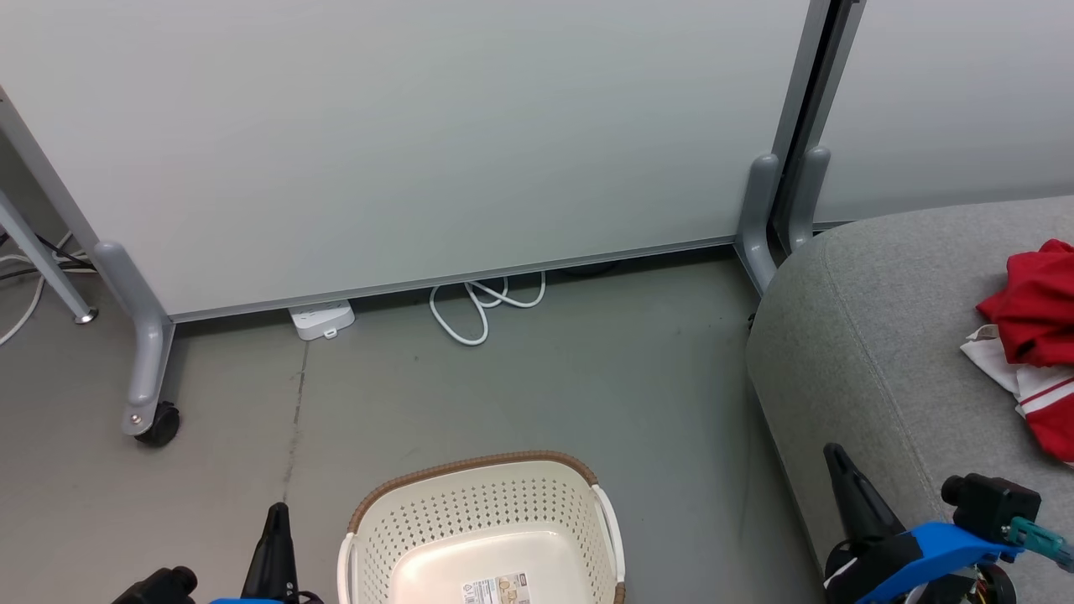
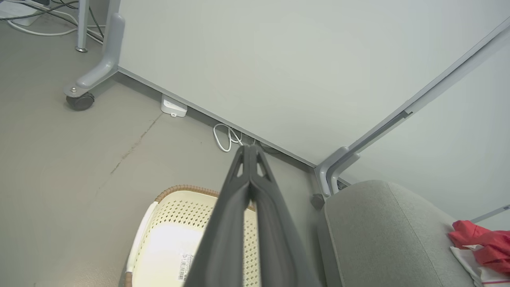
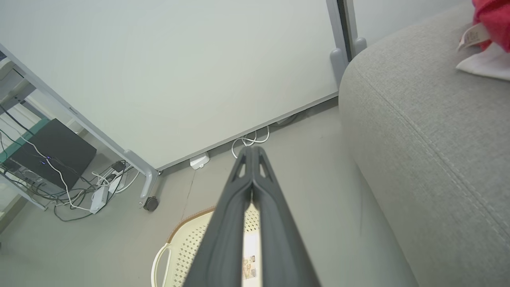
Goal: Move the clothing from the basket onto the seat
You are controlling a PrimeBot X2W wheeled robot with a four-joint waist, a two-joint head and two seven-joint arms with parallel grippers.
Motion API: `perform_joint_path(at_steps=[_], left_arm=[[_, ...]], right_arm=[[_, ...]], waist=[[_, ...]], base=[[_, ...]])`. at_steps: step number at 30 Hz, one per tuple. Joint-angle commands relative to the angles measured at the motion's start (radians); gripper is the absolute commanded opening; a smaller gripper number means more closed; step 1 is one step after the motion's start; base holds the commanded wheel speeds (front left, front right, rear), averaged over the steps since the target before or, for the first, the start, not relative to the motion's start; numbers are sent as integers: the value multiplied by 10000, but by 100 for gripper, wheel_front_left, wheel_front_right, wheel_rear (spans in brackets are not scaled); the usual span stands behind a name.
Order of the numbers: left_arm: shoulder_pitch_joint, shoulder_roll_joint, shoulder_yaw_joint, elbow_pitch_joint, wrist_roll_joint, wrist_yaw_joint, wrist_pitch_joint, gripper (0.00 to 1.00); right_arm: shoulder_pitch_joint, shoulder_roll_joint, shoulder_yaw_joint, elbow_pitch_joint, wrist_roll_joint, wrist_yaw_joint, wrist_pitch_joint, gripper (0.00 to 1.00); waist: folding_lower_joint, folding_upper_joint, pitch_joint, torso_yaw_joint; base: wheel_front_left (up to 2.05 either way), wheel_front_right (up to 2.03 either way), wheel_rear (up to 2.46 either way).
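Behind the basket stands a pale partition on castors, with a white cable looped at its foot. Right of the basket, the clothing lies crumpled on the seat, its long axis unclear. Left gripper and right gripper are both closed and empty, one on each side of the basket. The clothing is farther right than the right one.

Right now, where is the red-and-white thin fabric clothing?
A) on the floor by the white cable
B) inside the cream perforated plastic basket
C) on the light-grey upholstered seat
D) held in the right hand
C: the red-and-white thin fabric clothing lies heaped on the light-grey upholstered seat, and the visible floor of the cream perforated plastic basket is bare but for a label.
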Motion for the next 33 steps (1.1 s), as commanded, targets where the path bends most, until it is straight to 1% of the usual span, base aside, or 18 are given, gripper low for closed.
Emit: perform_joint_path(at_steps=[1,17,33], left_arm=[[-337,16,109,-192,-331,-6,85,0],[-667,10,365,-391,-2422,-10,688,0],[-948,5,577,-561,-4196,-14,1204,0]], right_arm=[[-257,11,-63,-175,419,0,38,0],[-413,42,-291,-204,2868,1,290,0],[-538,69,-490,-225,4936,1,513,0]], waist=[[0,0,2,1],[0,0,27,7],[0,0,51,14]], base=[[0,0,0],[0,0,0],[0,0,0]])
